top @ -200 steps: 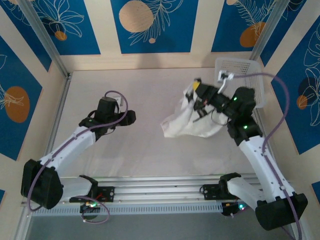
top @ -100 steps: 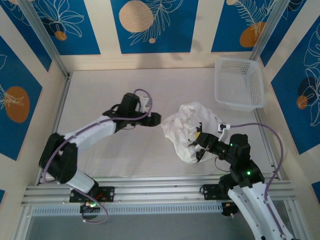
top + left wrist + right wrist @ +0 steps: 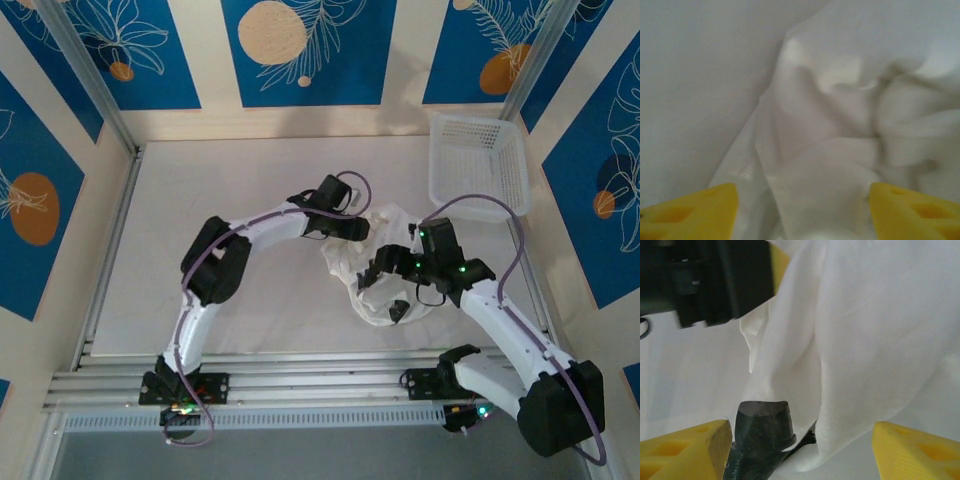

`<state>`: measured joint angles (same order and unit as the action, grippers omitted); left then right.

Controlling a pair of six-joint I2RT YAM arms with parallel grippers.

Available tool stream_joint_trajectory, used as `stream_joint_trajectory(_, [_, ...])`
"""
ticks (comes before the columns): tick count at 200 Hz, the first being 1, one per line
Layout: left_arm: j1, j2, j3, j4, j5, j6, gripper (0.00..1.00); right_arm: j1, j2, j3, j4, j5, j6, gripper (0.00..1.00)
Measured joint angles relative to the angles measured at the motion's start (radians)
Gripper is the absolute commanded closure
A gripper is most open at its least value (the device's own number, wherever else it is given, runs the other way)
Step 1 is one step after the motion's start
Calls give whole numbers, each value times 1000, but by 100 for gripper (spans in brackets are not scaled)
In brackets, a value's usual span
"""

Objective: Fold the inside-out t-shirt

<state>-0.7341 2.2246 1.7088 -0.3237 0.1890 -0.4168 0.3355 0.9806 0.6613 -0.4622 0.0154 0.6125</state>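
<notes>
The left claw (image 3: 800,210) and right claw (image 3: 802,442) both hang open over the bunched shirt (image 3: 345,262), ready to grab and spread it.

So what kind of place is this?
Most likely a robot practice booth: a left arm and right arm bolted to a metal rail, printed blue-and-cream wall panels around the white table, with a crumpled t-shirt to fold.

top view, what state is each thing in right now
t-shirt: crumpled in a heap on the table, not folded
basket: upright, empty, at the far right corner
left claw: open wide, down over the t-shirt, nothing pinched
right claw: open wide against the t-shirt, nothing pinched
</notes>
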Motion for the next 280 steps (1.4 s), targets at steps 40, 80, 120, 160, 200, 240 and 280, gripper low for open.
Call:
stream_joint_trajectory(40, [3,47,18,-51,14,-4,100,93,35,-19,62,-51,22,22])
stream_joint_trajectory(80, [41,-16,-71,-5,89,-47,100,160,184,31,71,-12,7,81])
stream_joint_trajectory(120, [206,-370,-309,-5,131,-76,100,156,154,22,66,119,-11,100])
stream_joint_trajectory(160, [329,-771,-445,-22,80,-42,100,74,-47,-103,140,135,-18,97])
stream_joint_trajectory(200, [312,-782,-572,-19,71,-25,100,84,63,-132,129,121,-6,51])
stream_joint_trajectory(240, [312,-747,-617,-80,37,-13,100,248,173,79,180,198,-256,29])
stream_joint_trajectory(280, [312,-767,-616,-84,11,1,100,344,485,304,305,165,-544,25])
